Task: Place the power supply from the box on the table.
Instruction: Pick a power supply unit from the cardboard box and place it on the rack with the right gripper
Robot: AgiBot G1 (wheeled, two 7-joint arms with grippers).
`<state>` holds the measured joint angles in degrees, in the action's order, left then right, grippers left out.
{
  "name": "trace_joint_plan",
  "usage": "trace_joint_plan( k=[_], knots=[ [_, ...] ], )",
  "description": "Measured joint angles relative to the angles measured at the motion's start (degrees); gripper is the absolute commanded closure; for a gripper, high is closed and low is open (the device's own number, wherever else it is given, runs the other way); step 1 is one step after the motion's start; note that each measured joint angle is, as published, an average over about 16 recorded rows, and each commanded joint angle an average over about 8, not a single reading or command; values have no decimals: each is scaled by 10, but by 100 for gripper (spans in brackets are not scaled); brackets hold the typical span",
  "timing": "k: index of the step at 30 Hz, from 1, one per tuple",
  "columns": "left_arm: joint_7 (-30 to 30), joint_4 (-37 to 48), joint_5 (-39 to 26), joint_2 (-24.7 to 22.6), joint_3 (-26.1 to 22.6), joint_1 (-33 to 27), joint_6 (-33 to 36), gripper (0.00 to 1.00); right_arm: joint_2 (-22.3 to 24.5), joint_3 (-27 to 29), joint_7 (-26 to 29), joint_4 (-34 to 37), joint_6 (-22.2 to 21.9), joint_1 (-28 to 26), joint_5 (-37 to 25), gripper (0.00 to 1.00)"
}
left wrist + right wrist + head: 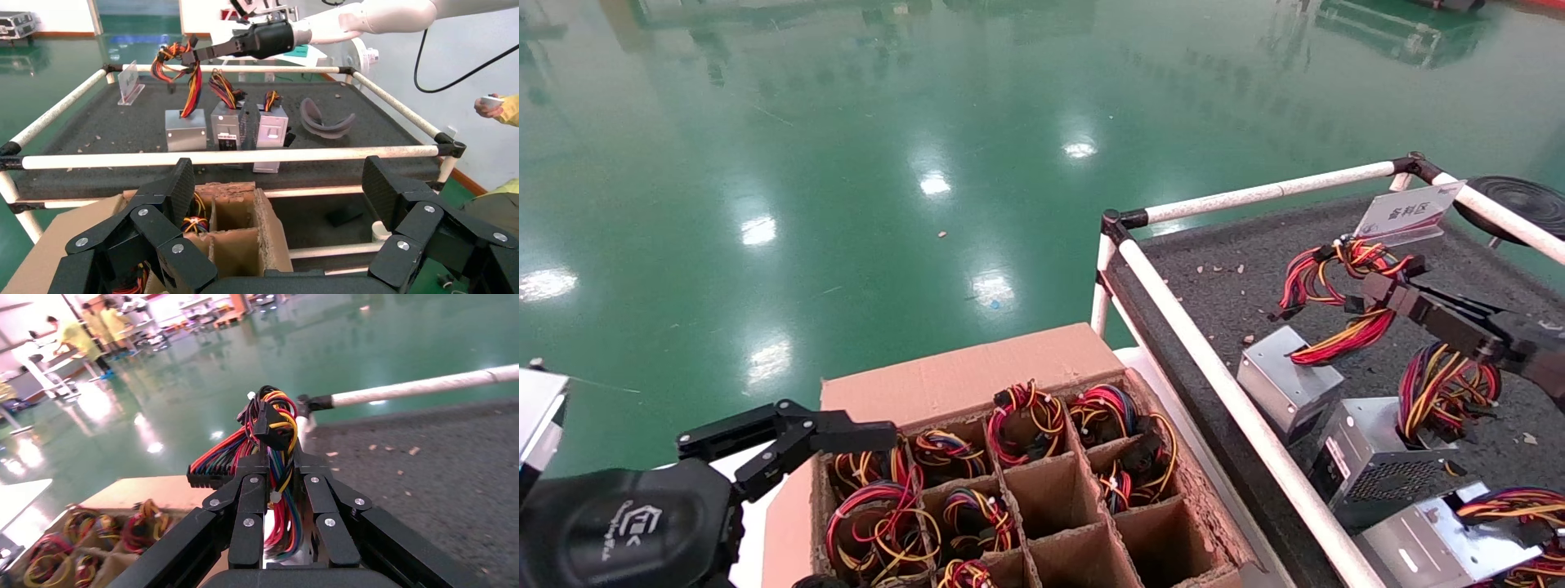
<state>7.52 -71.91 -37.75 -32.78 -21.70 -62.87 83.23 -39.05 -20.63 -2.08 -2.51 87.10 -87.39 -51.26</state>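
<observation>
Item: power supply (pixel 1287 388), small grey metal block, hanging by its wires just above the desk (pixel 1197 282) just inside the near rail, beside 2 other units. Its wire bundle (pixel 1336 282) rises to my right pincer (pixel 1373 287), which is pressed together on the wires; the block sits straight below and toward the box (pixel 977 371) from my grip. Long axis of the wires: near upright. Left pincer (pixel 789 441): spread, idle, hovering at the box's outer edge. Judgement: lowering the block onto the desk and then releasing the wires completes placement.

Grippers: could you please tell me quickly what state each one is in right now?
Left gripper: open, empty, above the box.
Right gripper: closed on the power supply's wires, over the table.
</observation>
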Motion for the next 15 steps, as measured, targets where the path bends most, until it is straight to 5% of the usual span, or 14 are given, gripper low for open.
trace_joint_plan(
  k=[15],
  knots=[
    [0, 0, 0, 0, 0, 0, 0, 0, -3, -6, -21, 16, -54, -17, -10, 100]
  ],
)
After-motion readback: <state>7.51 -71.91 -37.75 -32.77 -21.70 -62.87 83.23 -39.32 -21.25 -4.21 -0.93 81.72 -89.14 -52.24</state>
